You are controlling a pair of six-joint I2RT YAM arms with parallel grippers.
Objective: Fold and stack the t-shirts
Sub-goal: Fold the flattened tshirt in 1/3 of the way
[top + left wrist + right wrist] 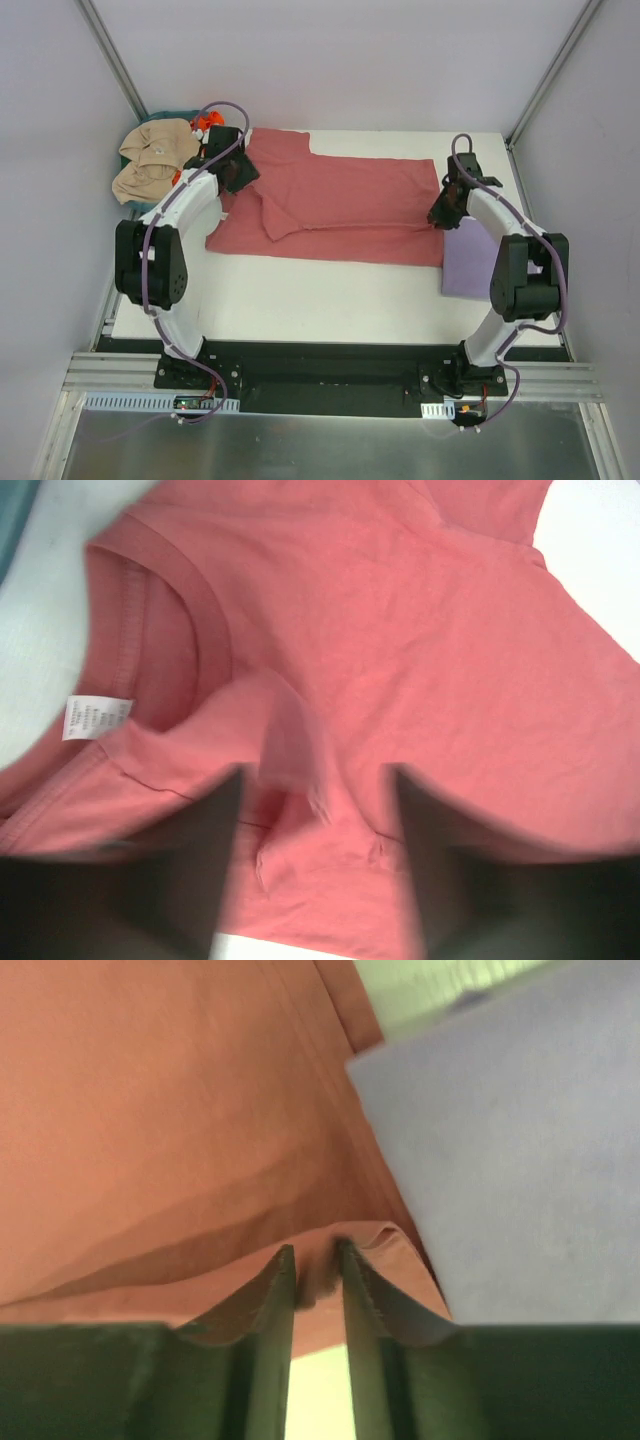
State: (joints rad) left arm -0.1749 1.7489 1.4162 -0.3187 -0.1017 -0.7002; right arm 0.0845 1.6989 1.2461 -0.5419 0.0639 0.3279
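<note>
The brick-red t-shirt lies spread across the back half of the white table, with a flap folded over near its left end. My left gripper is open just above the collar end. In the left wrist view its jaws stand wide apart over a raised fold of red cloth, near the collar and white label. My right gripper is opening slightly at the shirt's right edge. The right wrist view shows red cloth between the slightly parted jaws. The lavender t-shirt lies folded at the right, also in the right wrist view.
A beige cloth fills the teal basket at the back left corner, beside a small orange object. Bare white table runs in front of the red shirt. Walls close in the back and both sides.
</note>
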